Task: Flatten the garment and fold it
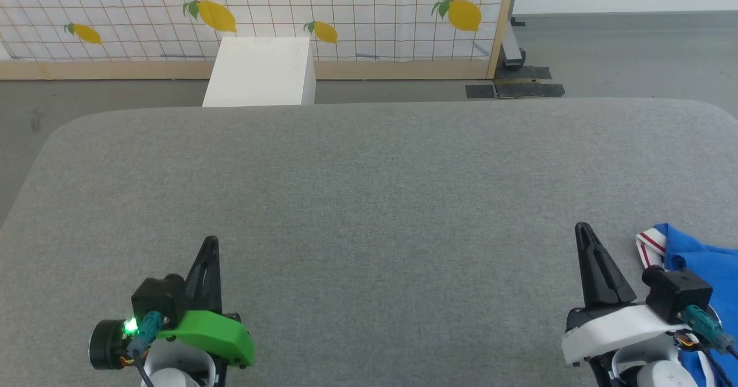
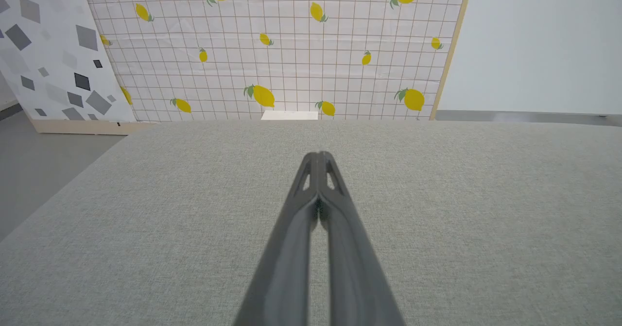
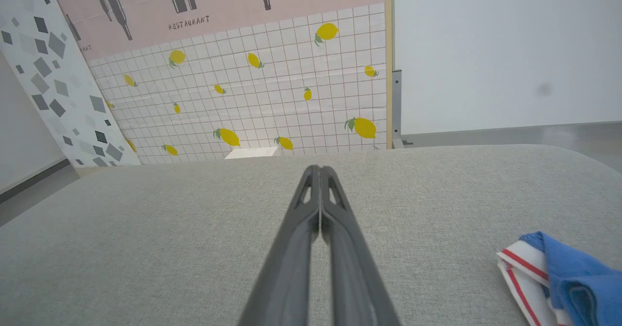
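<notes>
Head view: saw the left gripper (image 1: 211, 243) at the lower left over the grey table (image 1: 369, 168), fingers pressed together on nothing. Found the right gripper (image 1: 582, 230) at the lower right, likewise pinched closed and empty. Spotted the shirt (image 1: 700, 263), blue with red-and-white striped trim, bunched at the table's near right, just beside the right gripper and well apart from the left. Noted a white box (image 1: 262, 72) past the far edge, before a lemon-print screen (image 1: 357, 0).

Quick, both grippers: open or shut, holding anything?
Left gripper: shut, holding nothing.
Right gripper: shut, holding nothing; the garment lies on its right, not gripped.
</notes>
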{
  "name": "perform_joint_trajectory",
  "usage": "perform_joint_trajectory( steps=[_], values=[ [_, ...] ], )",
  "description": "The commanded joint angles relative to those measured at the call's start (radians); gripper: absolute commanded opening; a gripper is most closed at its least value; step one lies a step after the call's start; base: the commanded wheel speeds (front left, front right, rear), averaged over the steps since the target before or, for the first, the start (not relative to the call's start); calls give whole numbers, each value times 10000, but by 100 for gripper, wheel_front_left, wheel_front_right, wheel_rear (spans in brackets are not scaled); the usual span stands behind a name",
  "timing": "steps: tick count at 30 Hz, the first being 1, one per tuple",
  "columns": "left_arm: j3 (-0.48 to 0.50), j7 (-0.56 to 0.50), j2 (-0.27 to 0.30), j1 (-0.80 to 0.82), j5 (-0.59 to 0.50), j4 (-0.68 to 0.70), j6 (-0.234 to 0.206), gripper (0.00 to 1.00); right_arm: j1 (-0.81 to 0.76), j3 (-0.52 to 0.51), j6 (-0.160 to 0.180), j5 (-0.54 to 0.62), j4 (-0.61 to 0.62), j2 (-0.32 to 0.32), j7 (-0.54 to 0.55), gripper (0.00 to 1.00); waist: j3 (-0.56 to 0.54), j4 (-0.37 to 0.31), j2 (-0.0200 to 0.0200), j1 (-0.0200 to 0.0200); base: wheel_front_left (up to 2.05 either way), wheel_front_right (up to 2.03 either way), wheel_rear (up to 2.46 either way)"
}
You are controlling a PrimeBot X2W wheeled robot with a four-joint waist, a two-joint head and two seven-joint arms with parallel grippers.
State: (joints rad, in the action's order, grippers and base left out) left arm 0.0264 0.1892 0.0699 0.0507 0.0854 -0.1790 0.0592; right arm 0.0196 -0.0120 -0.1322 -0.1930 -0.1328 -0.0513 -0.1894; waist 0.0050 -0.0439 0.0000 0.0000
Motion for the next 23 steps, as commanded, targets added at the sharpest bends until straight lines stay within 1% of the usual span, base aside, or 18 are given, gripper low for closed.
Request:
perform_joint_trajectory(
  steps=[1, 23],
  values=[
    [7, -49, -35, -98, -97, 90, -86, 0, -55, 12, 4, 100, 93, 3, 61, 0, -1, 7, 0, 0, 0, 0, 0],
    [-59, -498, -74, -198, -281, 504, -209, 0, -90, 38, 7, 546, 393, 5, 507, 0, -13, 112, 0, 0, 0, 0, 0]
  ],
)
